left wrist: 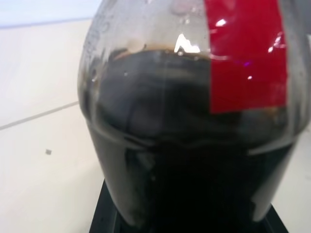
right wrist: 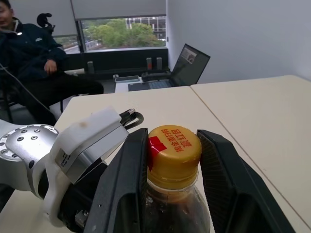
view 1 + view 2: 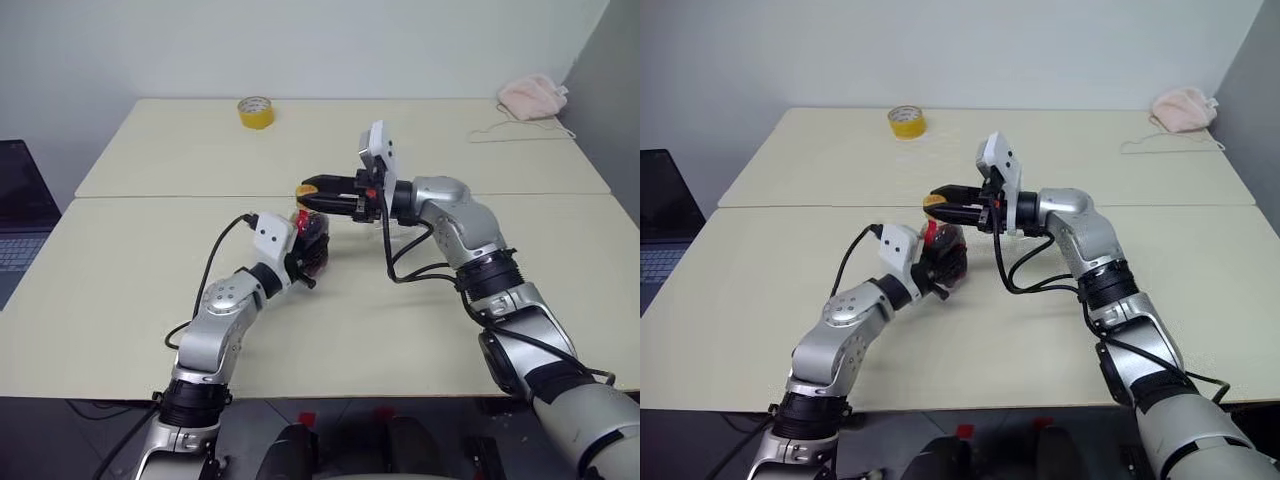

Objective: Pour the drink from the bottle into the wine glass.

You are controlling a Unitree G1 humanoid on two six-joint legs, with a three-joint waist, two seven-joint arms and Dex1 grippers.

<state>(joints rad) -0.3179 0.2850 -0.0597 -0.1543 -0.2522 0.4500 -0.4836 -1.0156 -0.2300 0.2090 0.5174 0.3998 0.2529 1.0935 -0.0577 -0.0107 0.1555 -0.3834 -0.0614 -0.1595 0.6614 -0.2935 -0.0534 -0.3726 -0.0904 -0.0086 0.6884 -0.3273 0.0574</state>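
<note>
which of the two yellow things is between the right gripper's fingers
The bottle's yellow cap, flanked by the right gripper fingers. The yellow tape roll lies far back on the table, alone.

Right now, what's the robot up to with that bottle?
The left gripper is shut on the bottle of dark drink, holding it upright just over the table. The right gripper has its fingers on either side of the yellow cap, apparently to unscrew it. Nothing has been poured yet. A tape roll sits at the far edge.
</note>
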